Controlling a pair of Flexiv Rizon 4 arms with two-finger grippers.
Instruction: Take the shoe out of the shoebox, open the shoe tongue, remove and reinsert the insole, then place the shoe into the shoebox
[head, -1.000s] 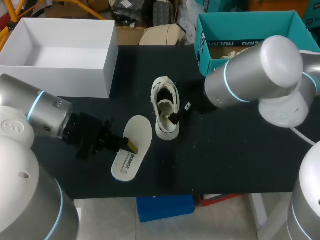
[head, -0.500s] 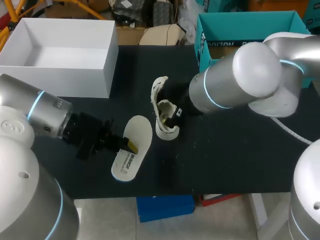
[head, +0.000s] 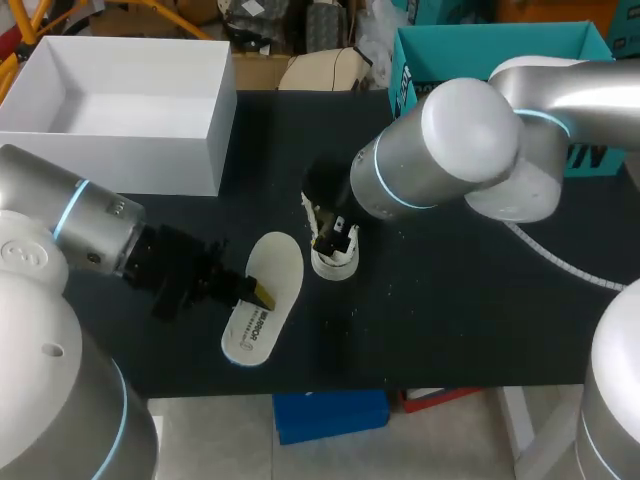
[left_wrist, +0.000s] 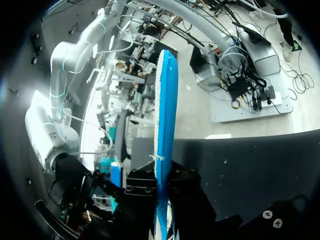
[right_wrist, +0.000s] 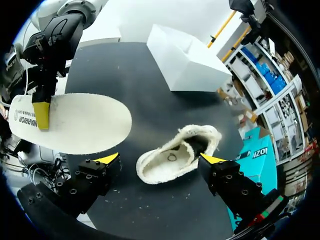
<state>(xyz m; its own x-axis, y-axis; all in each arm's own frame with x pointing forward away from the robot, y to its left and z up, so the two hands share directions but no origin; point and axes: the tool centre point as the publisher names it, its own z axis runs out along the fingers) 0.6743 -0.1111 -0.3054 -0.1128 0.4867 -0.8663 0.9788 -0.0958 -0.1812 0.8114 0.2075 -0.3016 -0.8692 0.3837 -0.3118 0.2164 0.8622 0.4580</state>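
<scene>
The shoe (right_wrist: 175, 157) lies on the black worktop (head: 450, 320) near its middle, opening upward, between the right fingers (right_wrist: 212, 159). These stand open, one tip near each end of the shoe, so its long axis runs roughly from finger to finger and neither pad visibly presses on it. The left fingers (head: 262, 292) are clamped on the insole (head: 270, 265) near one end, holding it just beside the shoe on its left, apart from it and roughly parallel to it. I judge the insole has to go into that opening, and the right arm over the shoe crowds the way in. The white box (head: 110, 160) and teal box (head: 490, 50) sit well apart at the back.
</scene>
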